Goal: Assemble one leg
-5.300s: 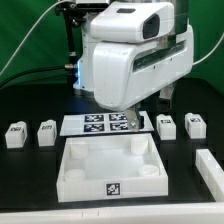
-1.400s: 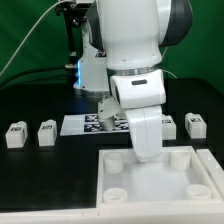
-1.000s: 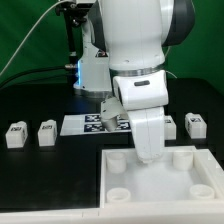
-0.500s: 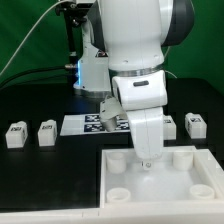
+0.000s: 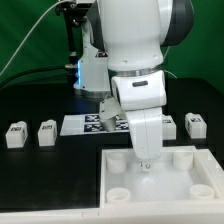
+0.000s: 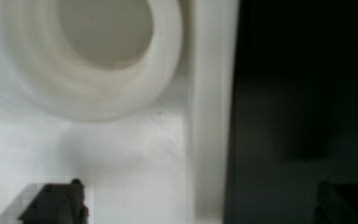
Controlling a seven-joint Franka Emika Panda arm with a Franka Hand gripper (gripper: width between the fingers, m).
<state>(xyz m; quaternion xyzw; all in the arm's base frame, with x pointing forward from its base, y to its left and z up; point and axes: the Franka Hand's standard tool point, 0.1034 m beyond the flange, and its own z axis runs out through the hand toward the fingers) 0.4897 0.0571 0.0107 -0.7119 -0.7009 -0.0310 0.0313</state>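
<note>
Four small white legs with tags stand in a row at the back: two at the exterior view's left and two at its right. The large white panel with round corner sockets lies at the front. My gripper hangs low over the panel's far edge, mostly hidden by the arm. In the wrist view the gripper is open, its dark fingertips wide apart and straddling the panel's edge beside a round socket. It holds nothing.
The marker board lies flat at the back, between the two pairs of legs, partly hidden by the arm. The arm's white body blocks the middle of the exterior view. Black table surface lies at the exterior view's left of the panel.
Since 5.3 s ago the panel has shifted to the front right and the arm has come down over its far edge. In the last half second the gripper has stayed at about the same height.
</note>
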